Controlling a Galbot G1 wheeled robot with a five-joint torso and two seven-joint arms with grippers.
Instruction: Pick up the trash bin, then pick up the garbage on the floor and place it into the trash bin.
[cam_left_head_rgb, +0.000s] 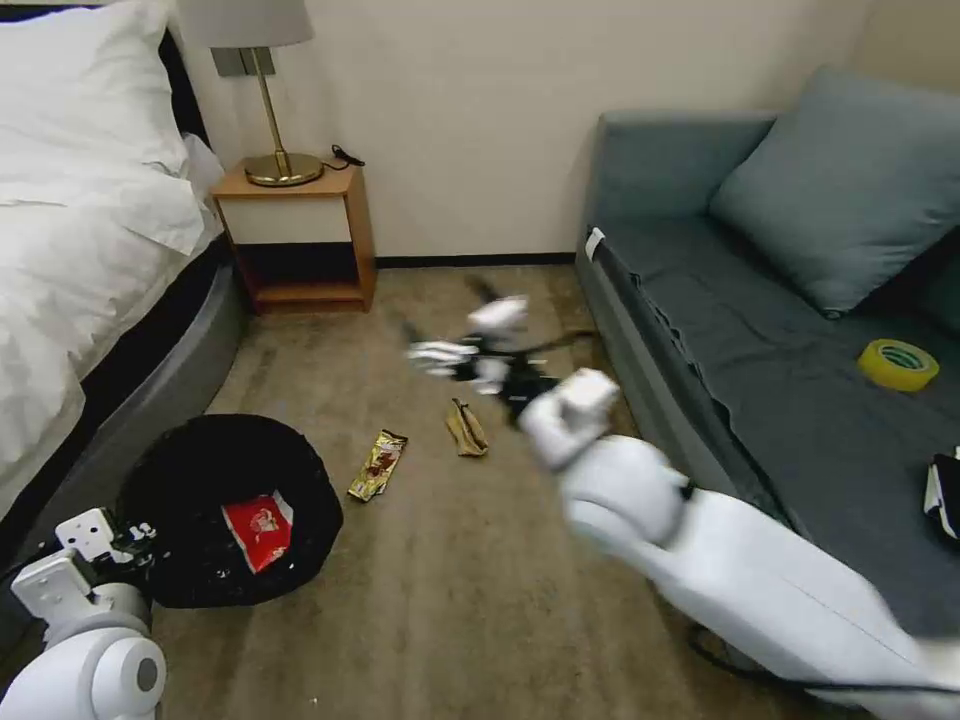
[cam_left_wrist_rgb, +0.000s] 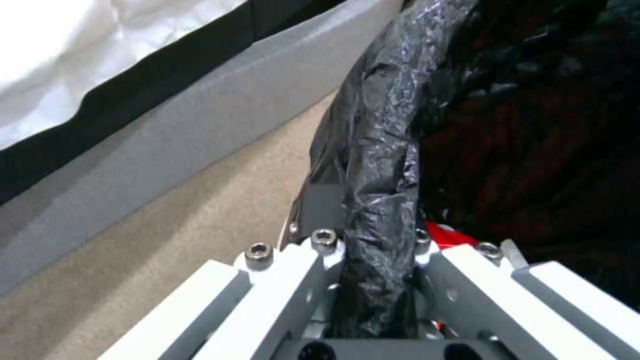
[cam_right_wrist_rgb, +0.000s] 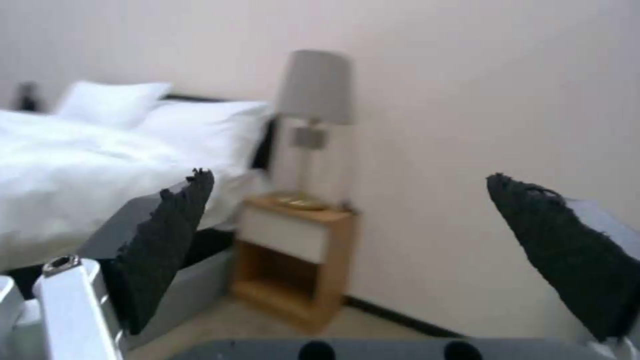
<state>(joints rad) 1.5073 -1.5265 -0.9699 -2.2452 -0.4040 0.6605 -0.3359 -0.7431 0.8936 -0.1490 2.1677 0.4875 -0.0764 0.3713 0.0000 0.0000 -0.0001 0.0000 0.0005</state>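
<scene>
- Head view, floor inventory: trash bin (cam_left_head_rgb: 230, 510), round, lined with a crinkled black bag, is held up off the carpet by the left pincer, close beside the bed (cam_left_head_rgb: 90, 260); a red snack packet (cam_left_head_rgb: 258, 530) already lies inside it.
- Left pincer (cam_left_head_rgb: 140, 540): at the bin's near rim. The left wrist view shows the pincer (cam_left_wrist_rgb: 377, 250) clenched on the bag-covered rim of the trash bin (cam_left_wrist_rgb: 380, 165), one jaw outside the wall and one inside.
- Right pincer (cam_left_head_rgb: 470, 350): raised above the carpet between the nightstand (cam_left_head_rgb: 300, 240) and the sofa (cam_left_head_rgb: 760, 330), blurred with motion. In the right wrist view its black pads (cam_right_wrist_rgb: 167, 240) stand wide apart with nothing between them, so it is released and carrying nothing.
- Garbage on the floor: brown-gold candy wrapper (cam_left_head_rgb: 378, 465) just beside the bin; crumpled tan scrap (cam_left_head_rgb: 466, 428) a little farther towards the sofa, near the right pincer.
- Not garbage: yellow tape roll (cam_left_head_rgb: 898, 364) on the sofa seat.
- Step in hand, by judgement: the right arm goes for one of the two floor pieces.
- Handling advice: bring the open pincer straight down over the tan scrap, pads astride its narrow width, touching the carpet before closing, since both pieces lie flat and thin. Hold the bin steady and level so the packet stays in.
</scene>
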